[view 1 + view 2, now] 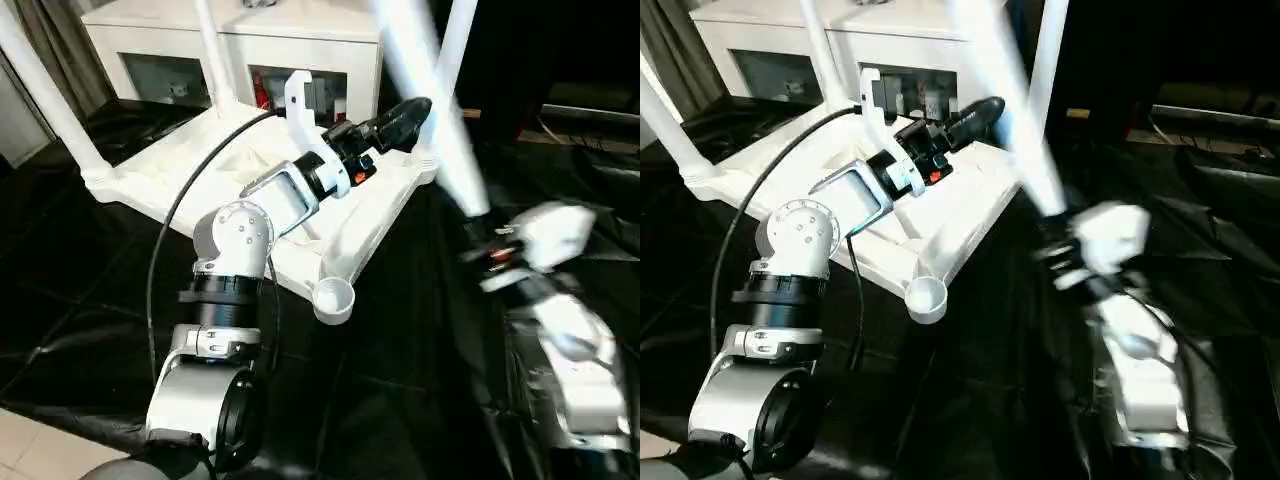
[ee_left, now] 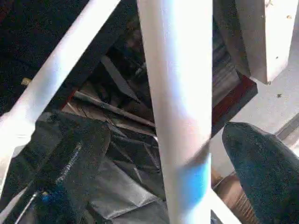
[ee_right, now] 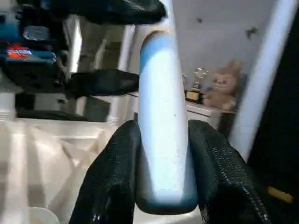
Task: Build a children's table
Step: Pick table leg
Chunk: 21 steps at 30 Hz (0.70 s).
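Tabletop [image 1: 250,180] lies upside down on black sheeting [image 1: 80,300], 3 legs already standing in corner sockets; near corner socket [image 1: 334,296] empty. 4th leg [image 3: 163,121] clenched in right tool [image 3: 161,186], tilted above tabletop. Left tool [image 1: 405,115] spread wide around that leg, not gripping. Best approach: clamp left for guidance, swing leg upright, line its end over empty socket, press straight down.

Silver-white jointed forearms [image 1: 235,262] with round grey joint caps, black ribbed collars; thin black cable [image 1: 170,225] looping alongside; small red-orange marking [image 1: 360,178] near wrist; textured black gripper fingers [image 3: 114,179].
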{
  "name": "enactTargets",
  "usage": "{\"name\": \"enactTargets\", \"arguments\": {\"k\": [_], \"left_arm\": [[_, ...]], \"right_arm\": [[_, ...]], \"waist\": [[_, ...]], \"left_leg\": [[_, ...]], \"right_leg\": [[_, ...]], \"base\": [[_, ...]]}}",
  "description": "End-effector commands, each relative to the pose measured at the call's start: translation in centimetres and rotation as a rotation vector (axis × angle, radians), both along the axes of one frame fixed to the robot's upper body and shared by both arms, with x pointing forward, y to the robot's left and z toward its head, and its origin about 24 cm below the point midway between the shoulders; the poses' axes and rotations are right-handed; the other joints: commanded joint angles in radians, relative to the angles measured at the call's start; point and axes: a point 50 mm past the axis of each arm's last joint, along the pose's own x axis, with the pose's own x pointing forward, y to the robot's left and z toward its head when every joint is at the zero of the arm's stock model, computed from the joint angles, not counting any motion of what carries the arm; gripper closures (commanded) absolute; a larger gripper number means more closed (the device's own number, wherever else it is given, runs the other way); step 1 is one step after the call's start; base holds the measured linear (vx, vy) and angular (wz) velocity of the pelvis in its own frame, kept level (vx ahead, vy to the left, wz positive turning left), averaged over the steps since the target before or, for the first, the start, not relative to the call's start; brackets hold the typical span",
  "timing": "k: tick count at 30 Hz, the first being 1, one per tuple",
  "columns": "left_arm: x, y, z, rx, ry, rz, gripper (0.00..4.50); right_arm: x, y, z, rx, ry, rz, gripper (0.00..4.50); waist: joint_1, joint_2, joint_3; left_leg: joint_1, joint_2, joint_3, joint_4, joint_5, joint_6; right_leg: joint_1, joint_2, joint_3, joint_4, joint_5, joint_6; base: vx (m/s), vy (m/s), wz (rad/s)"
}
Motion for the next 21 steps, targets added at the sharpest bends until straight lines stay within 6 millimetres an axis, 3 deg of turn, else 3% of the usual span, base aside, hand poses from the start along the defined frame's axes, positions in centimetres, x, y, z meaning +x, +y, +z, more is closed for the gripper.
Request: {"name": "enactTargets", "arguments": {"k": [1, 2, 3, 4, 5, 6, 7, 9, 11, 12, 13, 14, 15, 21], "left_arm": [[0.2, 0.2, -0.4, -0.012, 0.053, 0.010, 0.00], [0.3, 0.3, -0.5, -0.012, 0.059, 0.017, 0.00], [0.3, 0.3, -0.5, -0.010, 0.061, 0.024, 0.00], [0.4, 0.5, -0.6, -0.005, 0.064, 0.041, 0.00], [0.4, 0.5, -0.6, -0.005, 0.064, 0.041, 0.00], [0.5, 0.6, -0.6, -0.010, 0.066, 0.056, 0.00], [0.5, 0.9, -0.5, -0.025, 0.070, 0.072, 0.00], [0.5, 1.3, -0.3, -0.045, 0.075, 0.077, 0.00], [0.5, 1.5, -0.2, -0.057, 0.077, 0.080, 0.00], [0.5, 1.6, -0.2, -0.058, 0.076, 0.083, 0.19], [0.4, 1.7, -0.2, -0.057, 0.074, 0.086, 0.19], [0.4, 1.8, -0.2, -0.056, 0.076, 0.091, 0.30], [0.4, 1.9, -0.2, -0.054, 0.079, 0.099, 0.30], [0.2, 2.1, -0.4, -0.059, 0.093, 0.119, 0.77]], "right_arm": [[0.2, 0.6, 0.8, -0.010, -0.047, 0.042, 3.27], [0.3, 0.7, 0.9, -0.016, -0.053, 0.050, 3.27], [0.3, 0.8, 0.9, -0.020, -0.058, 0.055, 3.27], [0.4, 1.0, 0.9, -0.029, -0.059, 0.070, 3.27], [0.4, 1.0, 0.9, -0.029, -0.059, 0.070, 3.27], [0.5, 1.2, 0.9, -0.040, -0.057, 0.081, 3.27], [0.6, 1.5, 0.7, -0.057, -0.048, 0.100, 3.27], [0.7, 1.7, 0.5, -0.066, -0.037, 0.118, 3.27], [0.8, 1.9, 0.4, -0.074, -0.033, 0.134, 3.27], [0.9, 2.0, 0.4, -0.078, -0.032, 0.139, 3.27], [1.0, 2.1, 0.3, -0.082, -0.031, 0.142, 3.27], [1.1, 2.1, 0.3, -0.085, -0.029, 0.146, 3.27], [1.2, 2.2, 0.2, -0.086, -0.028, 0.147, 3.27], [1.6, 2.5, 0.2, -0.085, -0.027, 0.156, 3.27]], "waist": [[0.002, -0.041, -0.081], [0.001, -0.048, -0.081], [0.004, -0.044, -0.082], [0.001, -0.053, -0.081], [0.003, -0.049, -0.082], [0.002, -0.053, -0.082], [0.001, -0.064, -0.083], [0.003, -0.062, -0.081], [0.002, -0.069, -0.080], [0.004, -0.067, -0.081], [0.001, -0.076, -0.080], [0.004, -0.072, -0.080], [0.004, -0.077, -0.079], [0.006, -0.081, -0.079]], "left_leg": [[0.025, 0.039, -0.011, -0.067, -0.128, 0.118], [0.024, 0.039, -0.012, -0.068, -0.126, 0.118], [0.025, 0.041, -0.014, -0.069, -0.122, 0.116], [0.026, 0.042, -0.012, -0.070, -0.122, 0.117], [0.026, 0.042, -0.014, -0.070, -0.121, 0.114], [0.027, 0.043, -0.013, -0.070, -0.121, 0.113], [0.027, 0.043, -0.012, -0.071, -0.121, 0.114], [0.028, 0.044, -0.013, -0.070, -0.123, 0.111], [0.029, 0.045, -0.012, -0.073, -0.132, 0.106], [0.030, 0.046, -0.014, -0.073, -0.133, 0.103], [0.030, 0.046, -0.012, -0.074, -0.140, 0.101], [0.032, 0.047, -0.013, -0.074, -0.139, 0.098], [0.031, 0.047, -0.013, -0.075, -0.141, 0.096], [0.032, 0.048, -0.013, -0.077, -0.143, 0.084]], "right_leg": [[0.047, -0.042, 0.023, -0.076, -0.174, -0.228], [0.049, -0.041, 0.022, -0.076, -0.169, -0.229], [0.049, -0.042, 0.023, -0.073, -0.163, -0.230], [0.048, -0.041, 0.023, -0.074, -0.152, -0.230], [0.049, -0.042, 0.023, -0.070, -0.145, -0.232], [0.049, -0.042, 0.024, -0.071, -0.133, -0.233], [0.051, -0.041, 0.023, -0.070, -0.119, -0.236], [0.050, -0.043, 0.024, -0.069, -0.117, -0.240], [0.050, -0.043, 0.024, -0.070, -0.120, -0.243], [0.051, -0.045, 0.024, -0.067, -0.118, -0.245], [0.049, -0.043, 0.024, -0.070, -0.120, -0.244], [0.050, -0.045, 0.025, -0.068, -0.120, -0.246], [0.051, -0.046, 0.025, -0.067, -0.120, -0.246], [0.052, -0.046, 0.026, -0.067, -0.105, -0.241]], "base": [[0.000, 0.000, 0.00], [0.000, 0.000, 0.00], [0.000, 0.000, 0.00], [0.000, 0.000, 0.00], [0.000, 0.000, 0.00], [0.000, 0.000, 0.00], [0.000, 0.000, 0.00], [0.000, 0.000, 0.00], [0.000, 0.000, 0.00], [0.000, 0.000, 0.00], [0.000, 0.000, 0.00], [0.000, 0.000, 0.00], [0.000, 0.000, 0.00], [0.000, 0.000, 0.00]]}}
